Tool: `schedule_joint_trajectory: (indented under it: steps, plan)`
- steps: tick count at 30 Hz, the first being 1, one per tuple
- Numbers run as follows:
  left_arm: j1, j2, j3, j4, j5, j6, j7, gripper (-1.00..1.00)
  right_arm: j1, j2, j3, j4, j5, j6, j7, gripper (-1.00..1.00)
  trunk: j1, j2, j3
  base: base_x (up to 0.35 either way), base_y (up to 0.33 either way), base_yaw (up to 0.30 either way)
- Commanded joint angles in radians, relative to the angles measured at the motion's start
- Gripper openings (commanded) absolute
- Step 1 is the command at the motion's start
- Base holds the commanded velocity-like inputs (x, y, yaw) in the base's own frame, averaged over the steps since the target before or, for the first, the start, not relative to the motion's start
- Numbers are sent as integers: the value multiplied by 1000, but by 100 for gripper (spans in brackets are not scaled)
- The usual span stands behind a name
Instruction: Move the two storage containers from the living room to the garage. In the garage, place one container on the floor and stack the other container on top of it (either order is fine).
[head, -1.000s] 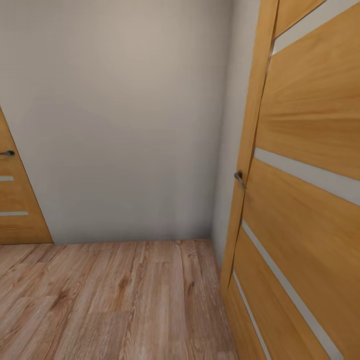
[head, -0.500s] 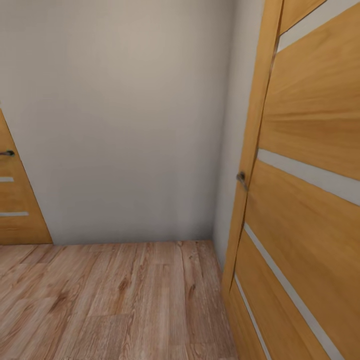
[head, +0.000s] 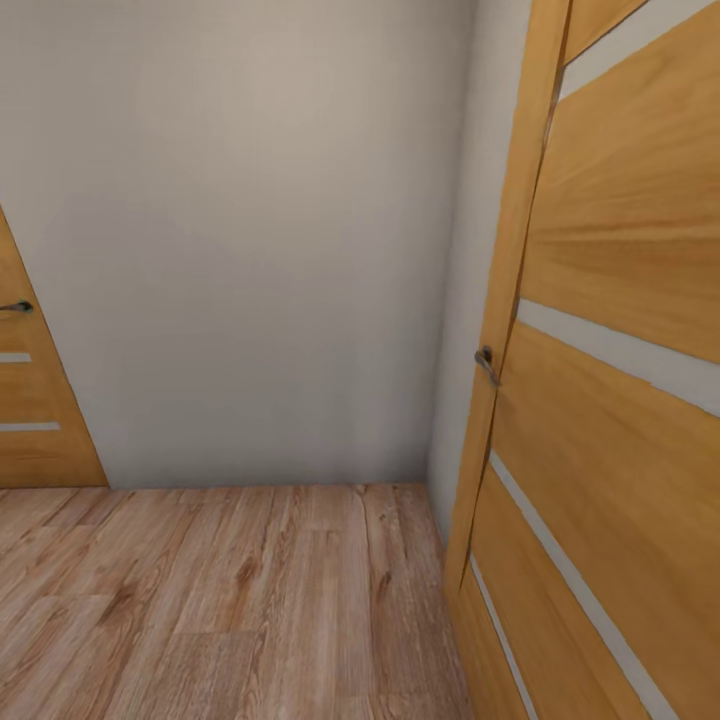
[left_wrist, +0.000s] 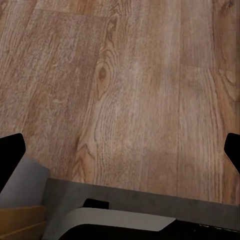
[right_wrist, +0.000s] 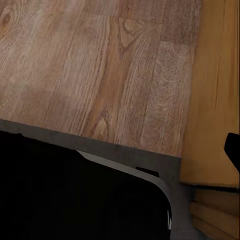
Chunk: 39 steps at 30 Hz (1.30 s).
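Left gripper (left_wrist: 125, 150) fingertips are spread wide, nothing gripped, above bare wood plank floor (left_wrist: 130, 90). Right gripper's state cannot be told; a wooden door (right_wrist: 215, 90) lies just beside it.

Home hallway corner: wood-plank floor (head: 230, 600), panelled doors (head: 610, 400).

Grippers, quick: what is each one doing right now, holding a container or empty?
Left gripper: open, fingertips wide apart over the wood plank floor, nothing between them.
Right gripper: cannot be told; just one dark fingertip near the wooden door.
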Motion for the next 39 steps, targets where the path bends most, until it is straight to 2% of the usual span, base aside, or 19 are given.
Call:
schedule_joint_trajectory:
  steps: [1,32,39]
  plan:
    - [-1,0,0,1,-1,-4,4,100,0,0,0,1,-3,-3,6,100,0,0,-1,117,-123,0]
    - [0,1,4,1,-1,-3,4,100,0,0,2,2,-3,-5,5,100,0,0,-1,9,-10,0]
    - [-1,1,5,1,-1,-3,4,100,0,0,0,1,-3,-5,5,100,0,0,-1,0,0,136]
